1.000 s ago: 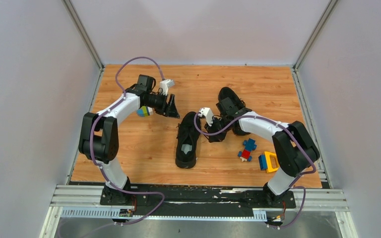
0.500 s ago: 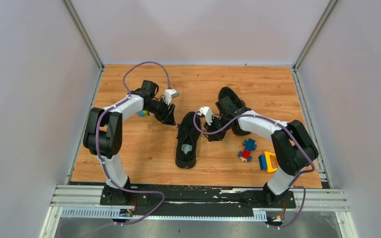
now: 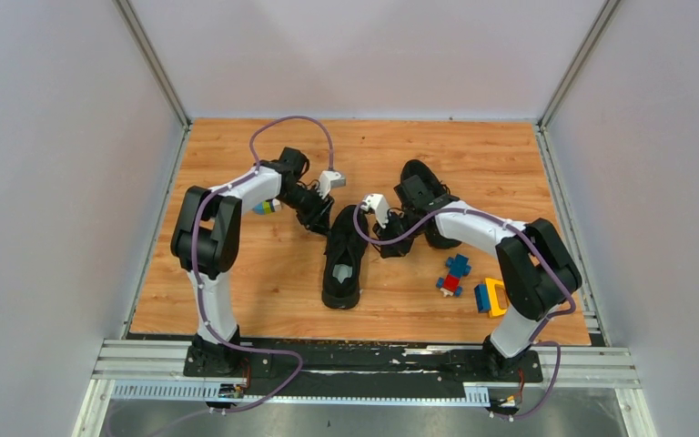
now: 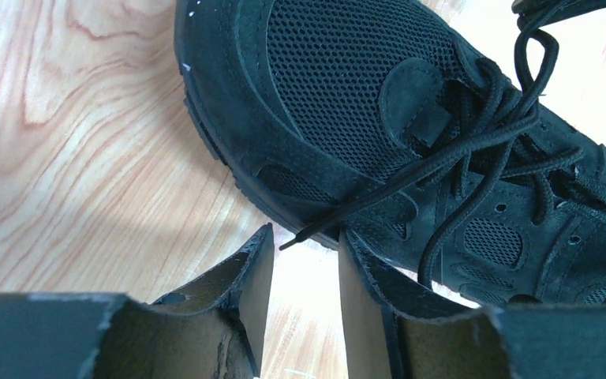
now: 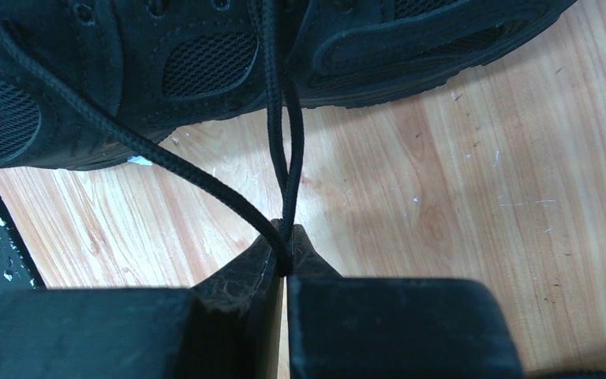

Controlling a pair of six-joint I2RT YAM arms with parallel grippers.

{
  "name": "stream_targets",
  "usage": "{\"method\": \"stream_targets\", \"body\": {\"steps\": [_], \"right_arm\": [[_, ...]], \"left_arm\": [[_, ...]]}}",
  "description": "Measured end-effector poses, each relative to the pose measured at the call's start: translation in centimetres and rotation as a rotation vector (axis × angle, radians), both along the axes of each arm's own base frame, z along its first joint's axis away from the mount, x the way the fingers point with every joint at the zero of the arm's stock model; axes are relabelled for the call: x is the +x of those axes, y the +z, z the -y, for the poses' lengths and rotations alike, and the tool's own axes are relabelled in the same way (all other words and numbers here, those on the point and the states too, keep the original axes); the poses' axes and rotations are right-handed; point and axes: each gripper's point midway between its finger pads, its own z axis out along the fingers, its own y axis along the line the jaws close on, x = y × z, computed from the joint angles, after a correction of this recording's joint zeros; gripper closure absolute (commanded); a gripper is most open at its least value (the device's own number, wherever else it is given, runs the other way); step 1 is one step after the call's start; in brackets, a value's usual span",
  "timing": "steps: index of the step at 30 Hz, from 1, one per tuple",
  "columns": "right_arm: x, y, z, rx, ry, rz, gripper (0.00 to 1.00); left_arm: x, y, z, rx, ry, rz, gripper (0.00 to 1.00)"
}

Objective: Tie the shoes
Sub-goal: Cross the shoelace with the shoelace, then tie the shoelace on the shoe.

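Two black shoes lie on the wooden table: the near shoe [image 3: 342, 264] in the middle and the far shoe [image 3: 421, 193] behind my right arm. My left gripper [image 3: 322, 218] is open at the near shoe's toe [image 4: 339, 95]. In the left wrist view a loose lace end [image 4: 304, 235] lies right at the gap between its fingertips [image 4: 262, 253], and the gripper [image 4: 304, 246] holds nothing. My right gripper [image 3: 385, 240] sits between the two shoes. It [image 5: 286, 254] is shut on a doubled black lace [image 5: 284, 158] that runs taut up to a shoe [image 5: 205, 63].
A blue-red toy block [image 3: 455, 273] and a yellow-blue one [image 3: 492, 297] lie right of the near shoe. Another small coloured block [image 3: 263, 207] lies under my left forearm. Grey walls enclose the table on three sides.
My left gripper has moved down at the near shoe's toe. My right gripper has stayed where it was, holding the lace.
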Motion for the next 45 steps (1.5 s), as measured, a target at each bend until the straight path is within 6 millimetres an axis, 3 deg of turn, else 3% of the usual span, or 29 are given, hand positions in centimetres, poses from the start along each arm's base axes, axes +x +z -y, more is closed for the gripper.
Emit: {"method": "stream_targets", "body": {"steps": [2, 5, 9, 16, 25, 33, 38, 45], "right_arm": [[0.1, 0.0, 0.0, 0.000, 0.000, 0.001, 1.00], [0.1, 0.1, -0.1, 0.002, 0.000, 0.003, 1.00], [0.2, 0.2, -0.1, 0.003, -0.001, 0.006, 1.00], [0.5, 0.1, 0.2, -0.007, -0.012, 0.008, 1.00], [0.6, 0.1, 0.6, -0.014, -0.024, 0.007, 1.00], [0.5, 0.4, 0.7, -0.005, -0.024, 0.015, 1.00], [0.1, 0.5, 0.8, 0.009, -0.023, -0.009, 1.00], [-0.4, 1.4, -0.1, 0.096, -0.046, -0.123, 1.00]], "left_arm": [[0.0, -0.1, 0.2, 0.002, -0.011, -0.013, 0.64], [-0.3, -0.1, 0.6, -0.010, -0.029, -0.053, 0.85], [-0.7, 0.2, 0.7, -0.026, -0.044, -0.081, 1.00], [-0.7, 0.6, -0.6, -0.027, -0.021, -0.080, 1.00], [0.0, 4.5, -5.4, -0.016, 0.110, 0.021, 1.00], [-0.9, 4.4, -7.7, 0.040, 0.184, 0.020, 1.00], [-0.3, 5.5, -10.3, 0.061, 0.272, 0.068, 1.00], [-2.1, 5.6, -10.2, 0.027, 0.296, 0.029, 1.00]]}}
